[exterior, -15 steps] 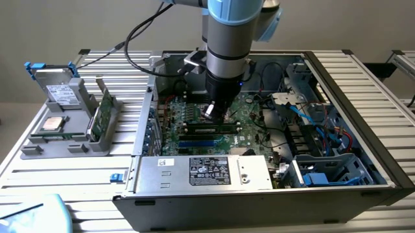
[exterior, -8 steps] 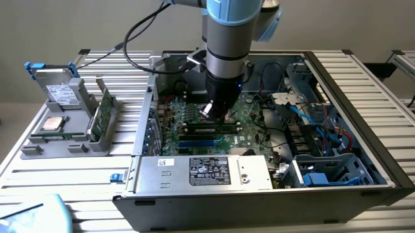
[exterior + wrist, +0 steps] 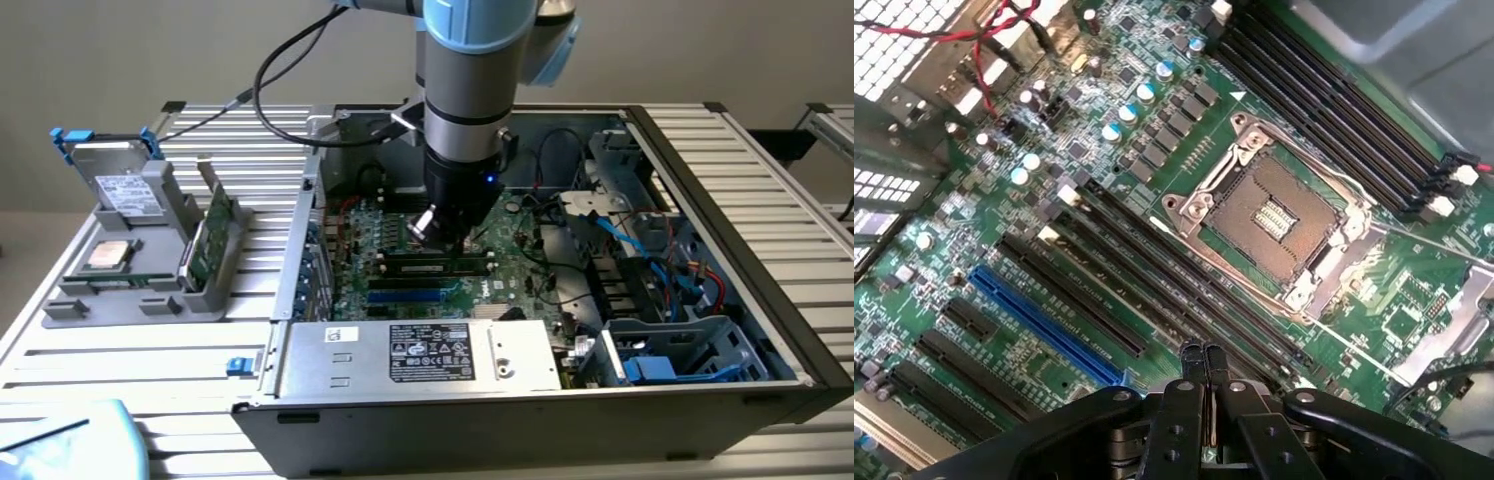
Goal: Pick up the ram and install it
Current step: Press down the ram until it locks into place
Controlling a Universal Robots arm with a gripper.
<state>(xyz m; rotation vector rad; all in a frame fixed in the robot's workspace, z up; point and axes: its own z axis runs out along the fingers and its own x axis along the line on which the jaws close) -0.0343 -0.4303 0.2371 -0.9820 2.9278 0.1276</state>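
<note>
Inside the open computer case [image 3: 721, 180], my gripper [image 3: 441, 236] hangs low over the motherboard [image 3: 514, 235]. Just in front of its tip, the ram [image 3: 430, 265], a slim strip with dark chips, lies along the memory slots. In the wrist view my gripper [image 3: 1202, 362] is shut, its two fingertips pressed together with nothing visible between them. They hover over the long black memory slots [image 3: 1154, 255], beside the open processor socket [image 3: 1269, 215]. I cannot tell whether the tip touches the ram.
A grey holder [image 3: 80, 300] at the exterior view's left carries green circuit cards [image 3: 211, 235], a square silver processor [image 3: 110, 256] and a drive [image 3: 127, 190]. The power supply [image 3: 427, 355] fills the case front. Cables [image 3: 674, 260] and a drive cage [image 3: 667, 350] crowd the exterior view's right side.
</note>
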